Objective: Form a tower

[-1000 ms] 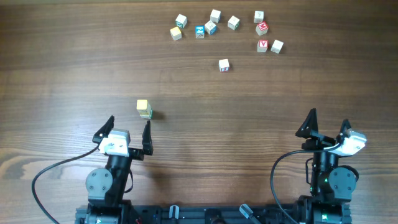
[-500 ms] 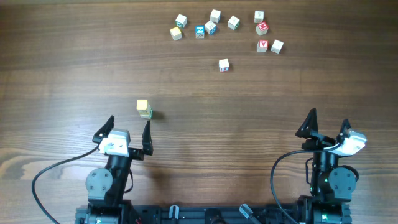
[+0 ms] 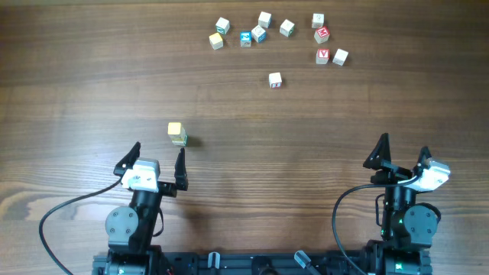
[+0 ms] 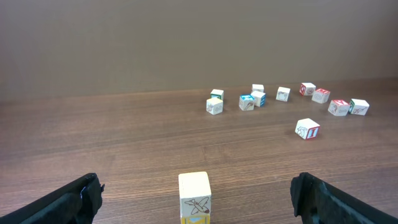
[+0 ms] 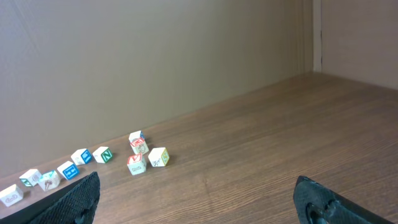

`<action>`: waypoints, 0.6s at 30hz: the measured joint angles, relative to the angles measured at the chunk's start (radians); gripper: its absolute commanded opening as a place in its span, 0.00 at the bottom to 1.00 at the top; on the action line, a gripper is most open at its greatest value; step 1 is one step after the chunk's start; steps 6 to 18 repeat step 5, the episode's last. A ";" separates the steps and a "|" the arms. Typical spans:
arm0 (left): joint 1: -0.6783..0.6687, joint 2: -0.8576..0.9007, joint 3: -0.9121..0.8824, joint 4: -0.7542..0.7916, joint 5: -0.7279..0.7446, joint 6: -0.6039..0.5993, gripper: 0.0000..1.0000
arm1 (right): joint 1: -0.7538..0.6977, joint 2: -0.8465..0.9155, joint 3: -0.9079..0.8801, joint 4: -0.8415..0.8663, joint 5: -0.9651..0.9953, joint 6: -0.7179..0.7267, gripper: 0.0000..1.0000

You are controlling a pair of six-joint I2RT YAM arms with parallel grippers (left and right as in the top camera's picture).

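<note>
The left hand (image 3: 159, 149) stands wide open with nothing in it, raised over the near edge of the tabletop (image 3: 76, 92). The right hand (image 3: 404, 145) is likewise spread and empty. The tower (image 3: 177, 134) stands just ahead of the left hand, a little toward its right finger from above and about centred between the fingers in the wrist view. Its long axis is upright, with a pale yellow face on top. It is well apart from the right hand, so the left arm is plainly the nearer one to it.

Farther out, a lone cube (image 3: 275, 79) lies beyond the tower and off to its right, roughly between the two arms. I judge it the closest piece to add, and reaching it means going past the stack without brushing it. At the far side lies a loose cluster of cubes (image 3: 260, 34), spread left to right.

The tower's front face carries a small line drawing, perhaps a winged thing. The lone cube shows a red side with pale marks. Some far cubes seem to bear single letters in red, green or blue, too small to read with any certainty
</note>
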 measured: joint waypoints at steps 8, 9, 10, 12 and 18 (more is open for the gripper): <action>0.000 0.000 0.000 0.000 0.000 0.000 1.00 | 0.000 0.000 0.000 0.000 0.000 0.000 1.00; 0.000 0.000 0.000 0.000 0.000 0.000 1.00 | 0.000 0.000 0.000 0.000 0.000 0.000 1.00; 0.000 0.000 0.000 0.000 0.000 0.000 1.00 | 0.000 0.000 0.000 0.000 0.000 0.000 1.00; 0.000 0.000 0.000 0.000 0.000 0.000 1.00 | 0.000 0.000 0.000 0.000 0.000 0.000 1.00; 0.000 0.000 0.000 0.000 0.000 0.000 1.00 | 0.000 0.000 0.000 0.000 0.000 0.000 1.00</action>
